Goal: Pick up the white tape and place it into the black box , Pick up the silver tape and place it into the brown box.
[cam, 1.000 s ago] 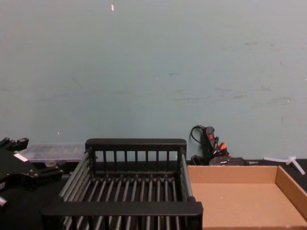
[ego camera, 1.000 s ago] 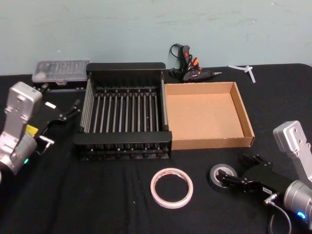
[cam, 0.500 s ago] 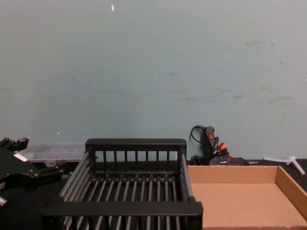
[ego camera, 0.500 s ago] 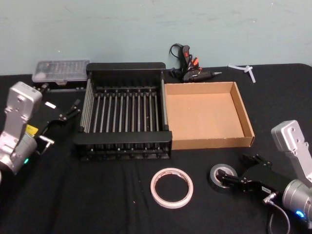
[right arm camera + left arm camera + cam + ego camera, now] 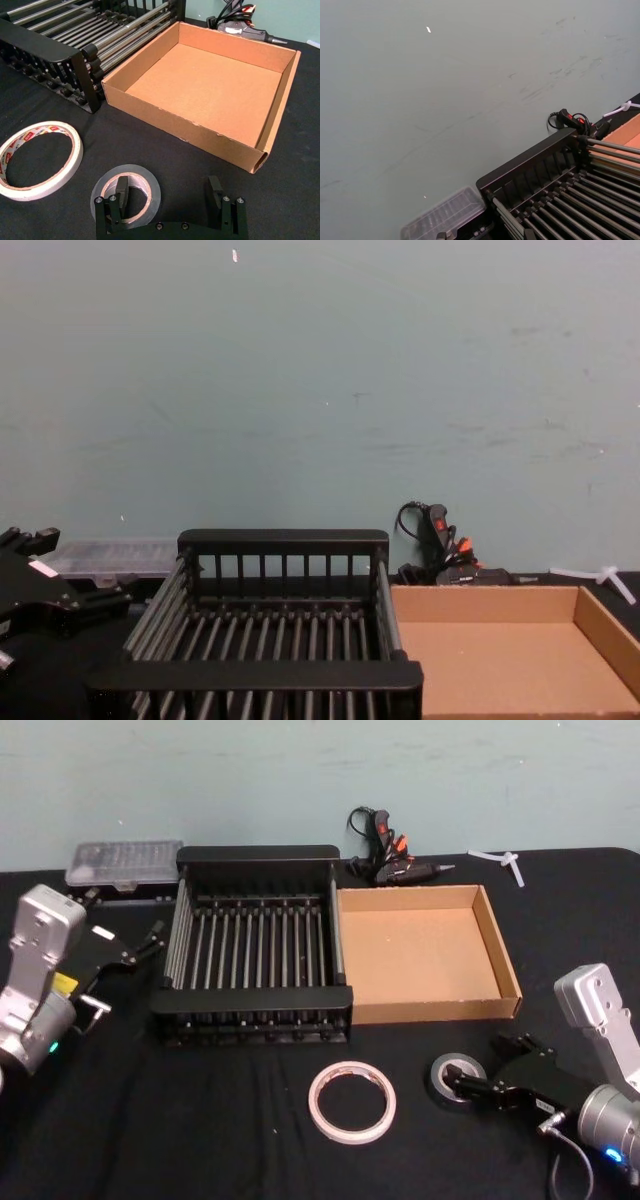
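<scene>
The right claw [image 5: 170, 192] sits low near the tabletop's [image 5: 220, 1120] front right corner, spread, one finger [image 5: 121, 192] inside the silver tape's [image 5: 458, 1080] core and the other outside it; the white tape [image 5: 351, 1101] lies flat just left of it; behind them the black box [image 5: 255, 945] and brown box [image 5: 425, 952] stand touching, mid-tabletop; the left claw [image 5: 150, 942] hovers beside the black box's left wall, its fingers spread wide.

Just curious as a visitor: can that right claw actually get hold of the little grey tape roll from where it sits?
Probably yes. The right gripper is open at the silver tape, one finger over its core, the tape's rim between them.
</scene>
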Available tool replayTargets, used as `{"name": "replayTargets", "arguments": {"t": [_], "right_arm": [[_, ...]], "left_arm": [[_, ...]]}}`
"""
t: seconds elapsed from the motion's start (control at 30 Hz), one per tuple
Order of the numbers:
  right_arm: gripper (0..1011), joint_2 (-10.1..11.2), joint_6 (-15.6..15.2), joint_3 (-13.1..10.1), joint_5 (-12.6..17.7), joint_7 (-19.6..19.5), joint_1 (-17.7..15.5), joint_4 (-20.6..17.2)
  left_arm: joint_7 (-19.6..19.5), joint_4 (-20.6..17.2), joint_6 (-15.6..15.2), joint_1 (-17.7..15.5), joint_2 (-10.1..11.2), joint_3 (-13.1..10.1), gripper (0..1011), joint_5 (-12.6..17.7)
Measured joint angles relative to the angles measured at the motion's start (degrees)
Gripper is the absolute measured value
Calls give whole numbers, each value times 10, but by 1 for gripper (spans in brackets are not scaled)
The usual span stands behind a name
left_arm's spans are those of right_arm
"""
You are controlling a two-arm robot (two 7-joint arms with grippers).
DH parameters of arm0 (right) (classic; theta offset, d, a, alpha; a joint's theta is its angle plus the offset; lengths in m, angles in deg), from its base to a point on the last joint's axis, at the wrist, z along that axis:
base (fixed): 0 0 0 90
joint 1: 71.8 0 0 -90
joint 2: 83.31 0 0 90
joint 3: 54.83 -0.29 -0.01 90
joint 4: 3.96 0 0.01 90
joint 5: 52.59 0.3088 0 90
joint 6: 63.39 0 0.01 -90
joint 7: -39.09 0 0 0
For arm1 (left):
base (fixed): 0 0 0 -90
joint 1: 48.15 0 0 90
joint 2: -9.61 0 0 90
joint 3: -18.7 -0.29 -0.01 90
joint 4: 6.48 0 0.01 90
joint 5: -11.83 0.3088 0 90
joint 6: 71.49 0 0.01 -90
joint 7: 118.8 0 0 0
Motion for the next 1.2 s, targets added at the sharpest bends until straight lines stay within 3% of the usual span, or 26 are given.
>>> {"name": "replayTargets", "arguments": {"t": [0.23, 0.63, 1.0, 1.2], "right_arm": [[924, 0, 0, 0, 1, 0, 0, 0], [573, 1, 1, 0, 2, -1, -1, -1], [190, 1, 1, 0, 2, -1, -1, -1], [152, 1, 1, 0, 2, -1, -1, -1]], "left_arm": [[0, 0, 0, 0, 0, 0, 1001, 0], [0, 0, 0, 0, 0, 0, 1001, 0], [0, 0, 0, 0, 0, 0, 1001, 0], [0, 0, 0, 0, 0, 0, 1001, 0]]}}
